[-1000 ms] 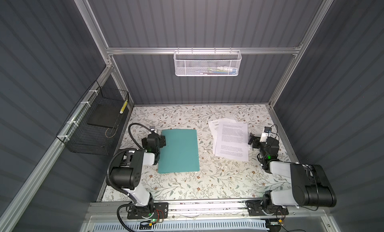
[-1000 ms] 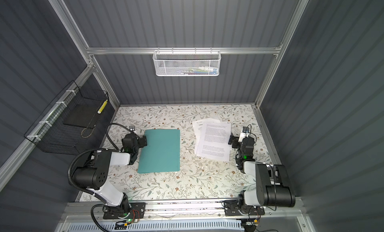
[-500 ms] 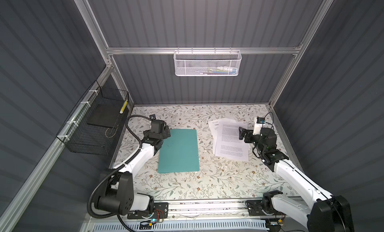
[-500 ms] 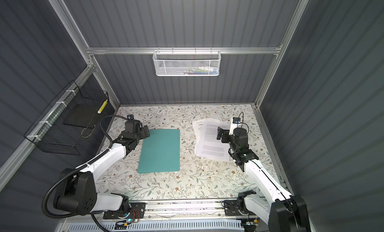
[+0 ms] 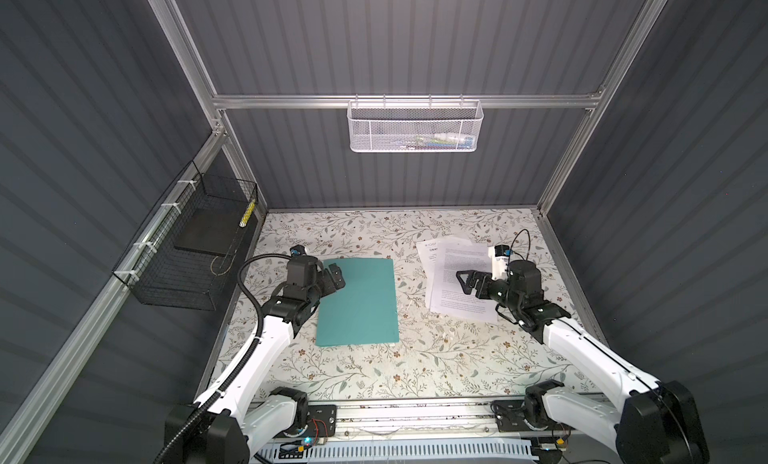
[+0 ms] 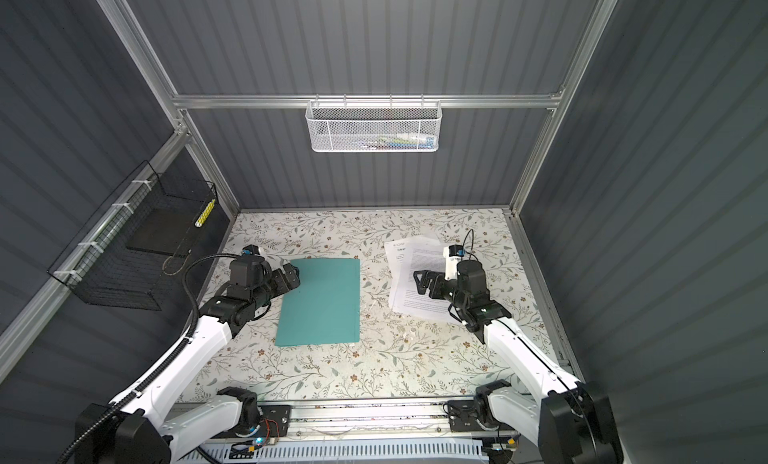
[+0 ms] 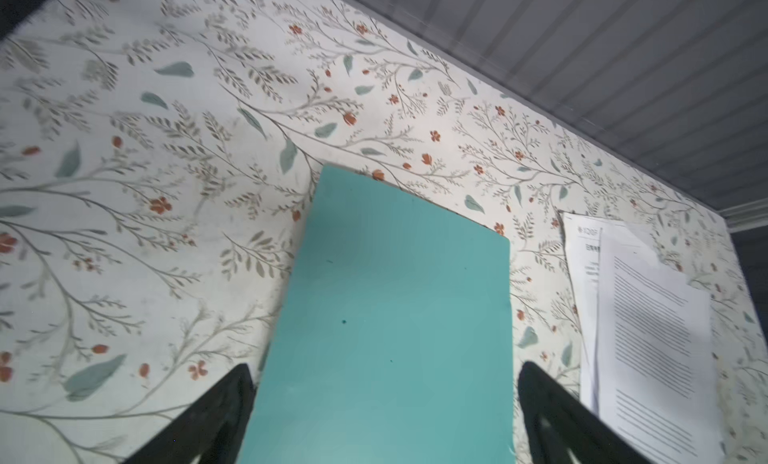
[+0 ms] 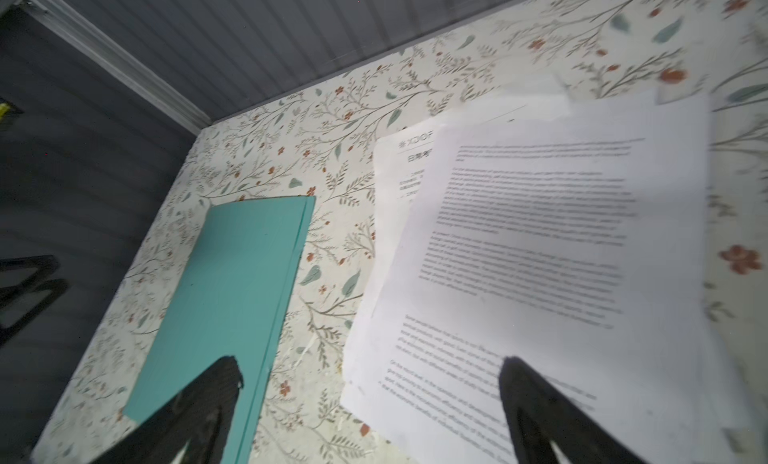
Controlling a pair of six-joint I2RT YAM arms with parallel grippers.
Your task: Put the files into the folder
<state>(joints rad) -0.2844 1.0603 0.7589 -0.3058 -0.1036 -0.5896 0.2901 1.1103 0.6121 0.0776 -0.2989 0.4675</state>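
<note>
Robot test cell in a laboratory or workshop setting. Enclosed on three sides by dark grey ribbed wall panels, held in a bare aluminium frame. Hooked over the back crossbar, a white mesh basket; fastened to the left side rail with white ties, a black wire basket. At the bottom, a small surface covered in a pale sheet printed with leaves and small red flowers, reaching to the walls. Along the near edge, a metal mounting rail with exposed wiring and a lit circuit board, carrying two white-and-black robot arms: left arm, right arm. Same enclosure in both top views; same floral sheet and ribbed panels close up in the wrist views.
</note>
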